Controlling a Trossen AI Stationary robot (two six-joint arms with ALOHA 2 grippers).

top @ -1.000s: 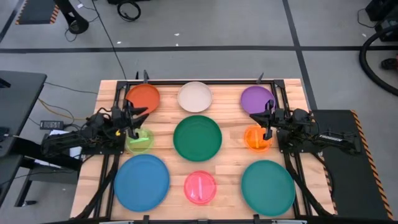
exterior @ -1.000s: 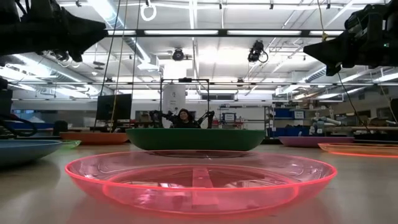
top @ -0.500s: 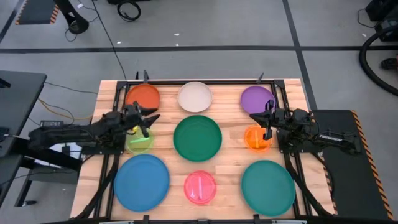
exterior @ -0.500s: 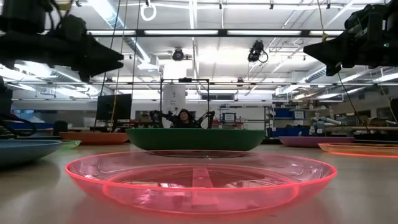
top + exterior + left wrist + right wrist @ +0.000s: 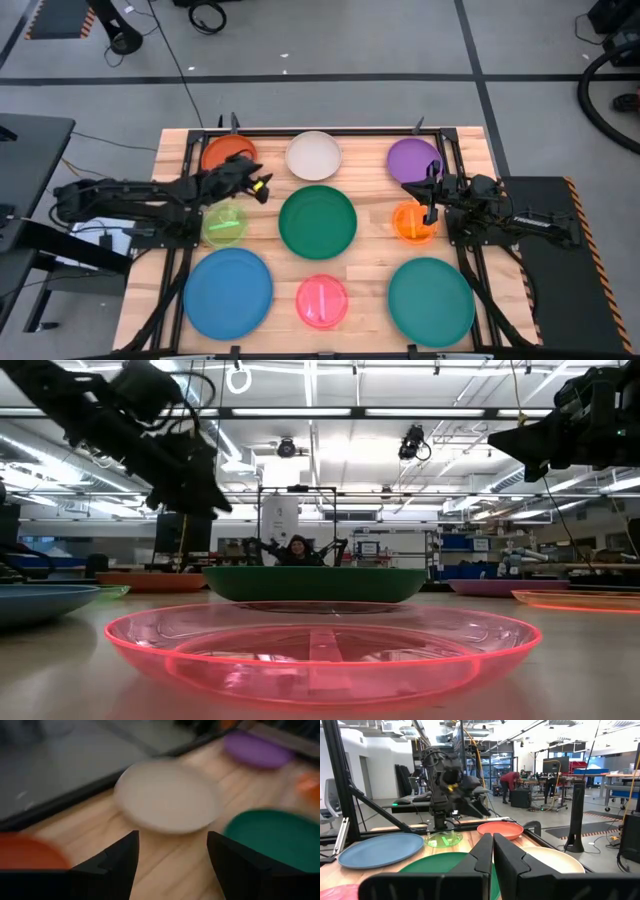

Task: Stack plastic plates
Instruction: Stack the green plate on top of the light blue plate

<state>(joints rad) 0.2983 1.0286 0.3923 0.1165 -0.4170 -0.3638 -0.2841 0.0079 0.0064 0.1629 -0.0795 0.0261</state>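
Nine plastic plates lie apart, bottoms on the wooden table: red-orange (image 5: 228,153), cream (image 5: 313,155) and purple (image 5: 413,160) in the far row. Lime (image 5: 225,224), dark green (image 5: 317,222) and orange (image 5: 412,222) form the middle row. Blue (image 5: 228,291), pink (image 5: 322,301) and teal (image 5: 431,301) are nearest. My left gripper (image 5: 260,186) hangs open and tipped downward between the red-orange and dark green plates; in its wrist view the cream plate (image 5: 167,795) shows beyond its fingers. My right gripper (image 5: 410,188) is shut, in the air above the orange plate's far side.
A dark metal frame (image 5: 320,131) runs along the table's far edge and down both sides by the arm bases. Bare wood (image 5: 268,195) shows between the plates. In the low view a person (image 5: 297,548) sits in the room beyond the table.
My left gripper has swung from above the lime plate toward the table's right, out between the red-orange and dark green plates, and has tipped from pointing upward to slanting downward. No plate has moved.
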